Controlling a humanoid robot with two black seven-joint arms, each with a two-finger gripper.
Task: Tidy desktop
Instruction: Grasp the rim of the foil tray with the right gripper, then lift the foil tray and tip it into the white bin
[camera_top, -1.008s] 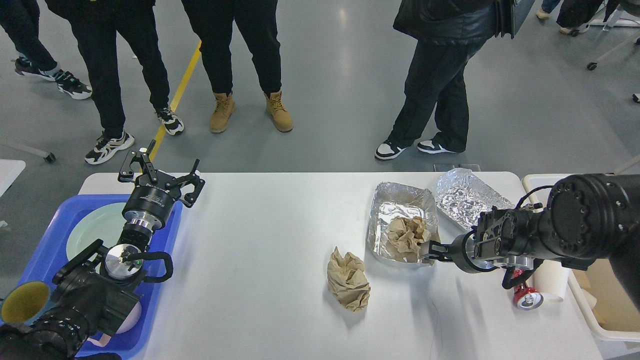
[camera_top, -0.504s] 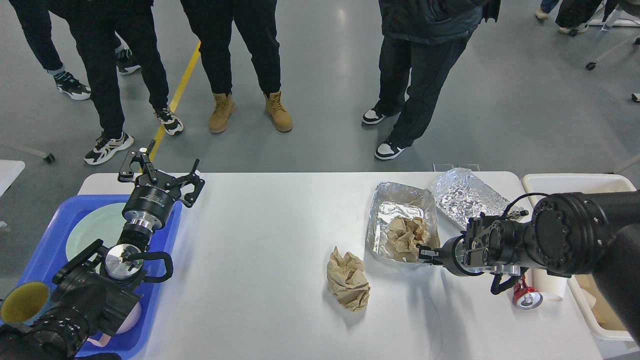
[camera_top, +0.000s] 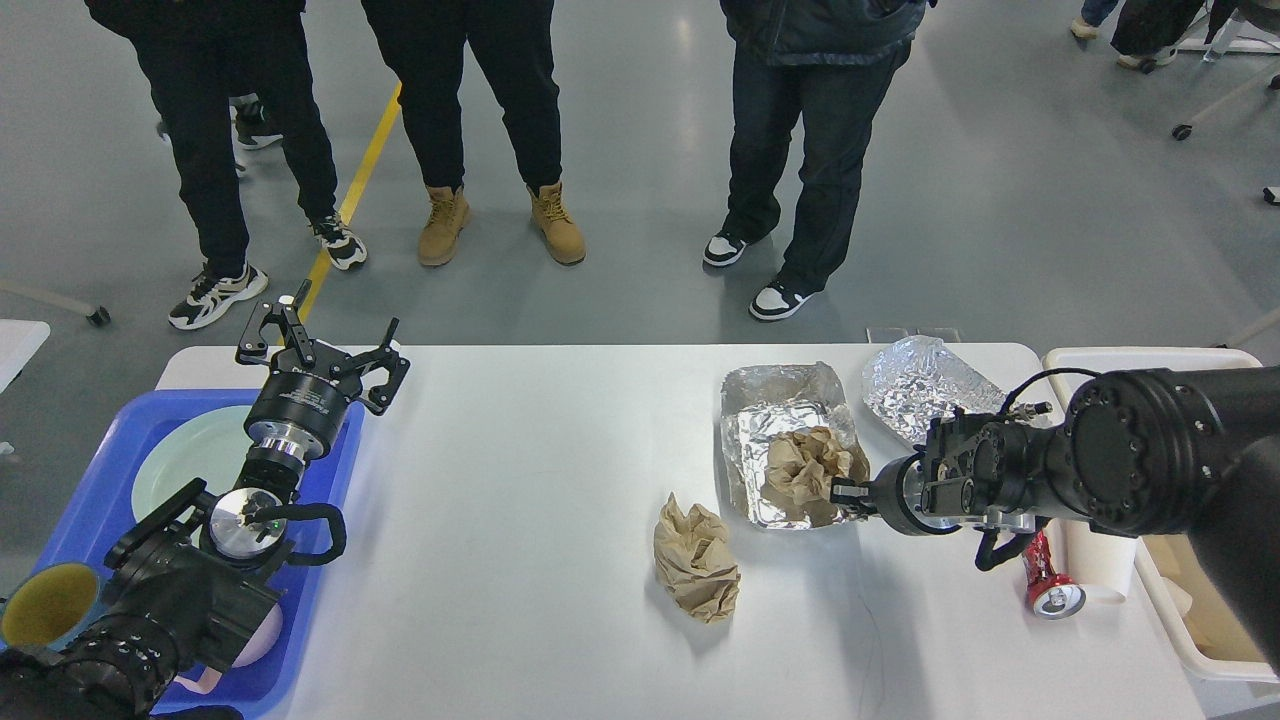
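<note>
Right arm reaches in low from the right; right gripper (camera_top: 845, 495) at the near right rim of the foil tray (camera_top: 765, 420), fingers closed on it. Left gripper (camera_top: 325, 345) raised over the blue tray (camera_top: 100, 470), fingers spread apart. Desktop (camera_top: 540, 480) spans the view, long axis left-right.

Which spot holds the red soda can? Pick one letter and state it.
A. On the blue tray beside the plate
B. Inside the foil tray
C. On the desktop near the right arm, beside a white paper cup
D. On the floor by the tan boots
C: the red soda can lies on the white desktop, below the right arm and next to the white paper cup.
</note>
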